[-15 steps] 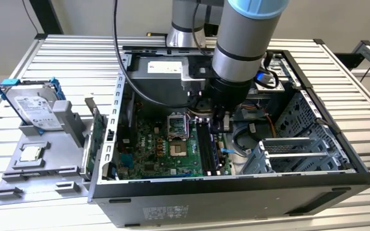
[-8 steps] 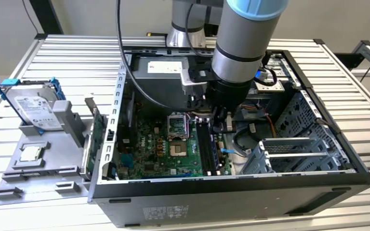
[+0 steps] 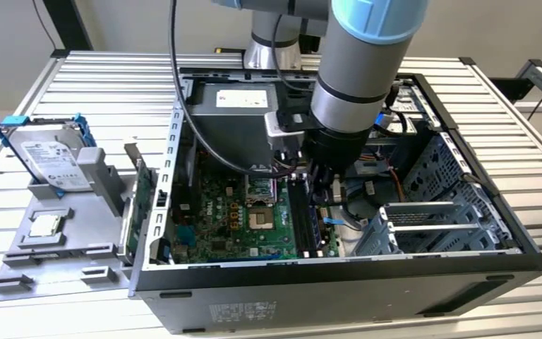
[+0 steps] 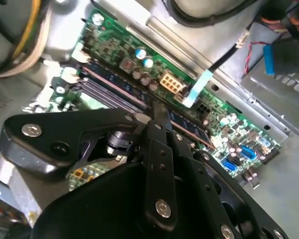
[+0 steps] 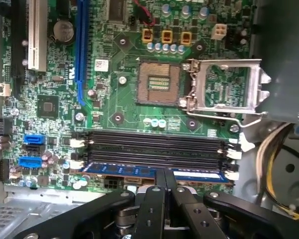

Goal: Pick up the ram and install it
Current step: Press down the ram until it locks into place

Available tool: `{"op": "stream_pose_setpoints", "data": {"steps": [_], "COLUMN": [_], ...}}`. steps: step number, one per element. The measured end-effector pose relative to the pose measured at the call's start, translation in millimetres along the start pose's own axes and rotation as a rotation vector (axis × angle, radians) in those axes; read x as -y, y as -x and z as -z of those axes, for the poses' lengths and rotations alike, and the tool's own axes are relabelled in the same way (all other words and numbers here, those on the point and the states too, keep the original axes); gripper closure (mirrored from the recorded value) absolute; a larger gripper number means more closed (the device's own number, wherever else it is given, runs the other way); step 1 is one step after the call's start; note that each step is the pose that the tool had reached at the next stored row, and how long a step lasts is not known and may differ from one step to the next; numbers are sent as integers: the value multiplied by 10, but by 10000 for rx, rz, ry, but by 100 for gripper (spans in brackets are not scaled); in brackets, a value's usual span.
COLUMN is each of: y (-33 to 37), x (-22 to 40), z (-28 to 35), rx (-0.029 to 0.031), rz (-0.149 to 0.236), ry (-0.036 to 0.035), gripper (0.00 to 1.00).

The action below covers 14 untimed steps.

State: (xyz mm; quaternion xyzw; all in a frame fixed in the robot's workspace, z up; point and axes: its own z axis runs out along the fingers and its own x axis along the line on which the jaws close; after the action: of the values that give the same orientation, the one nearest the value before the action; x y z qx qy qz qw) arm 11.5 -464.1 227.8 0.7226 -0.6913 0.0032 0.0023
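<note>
Reaching down into the open computer case [image 3: 172, 141] from above, gripper [image 5: 164, 175] low over the motherboard [image 5: 119, 107] at the bank of black memory slots [image 5: 154, 144]. Jaws drawn narrow, fingers [image 5: 159, 181] pinched on the top edge of the ram [image 5: 119, 170], near its middle. Ram stands on edge in the slot of the bank closest to the gripper, long side parallel to the three bare slots beside it; same blue strip visible under the fingers in the second wrist view [image 4: 187, 124]. White end latches [image 5: 230, 175] seen at both ends of the slots; whether they have closed on the stick cannot be told. Depth of seating likewise unclear.

Judged state of task: pick-up done, stick carried into the case and lined up with its slot, possibly part-way in. Remaining, as far as shown: full seating confirmed, grip released.

Outside the case, on the grey tray [image 3: 73, 233] toward the exterior view's left: hard drive [image 3: 53, 164] in blue frame, small square processor chip [image 3: 44, 225], both untouched.
</note>
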Motion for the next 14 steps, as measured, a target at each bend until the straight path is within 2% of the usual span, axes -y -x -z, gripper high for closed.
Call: {"op": "stream_pose_setpoints", "data": {"steps": [6, 8, 9, 10, 11, 14], "y": [-4, -1, 2, 1, 2, -2], "x": [-1, 0, 1, 0, 1, 0], "z": [-103, -114, -85, -57, -21, 125], "rx": [-19, -37, -40, 4, 18, 0], "rz": [1, 1, 0, 0, 0, 0], "ry": [5, 10, 11, -3, -6, -1], "gripper": [100, 100, 100, 100, 100, 100]}}
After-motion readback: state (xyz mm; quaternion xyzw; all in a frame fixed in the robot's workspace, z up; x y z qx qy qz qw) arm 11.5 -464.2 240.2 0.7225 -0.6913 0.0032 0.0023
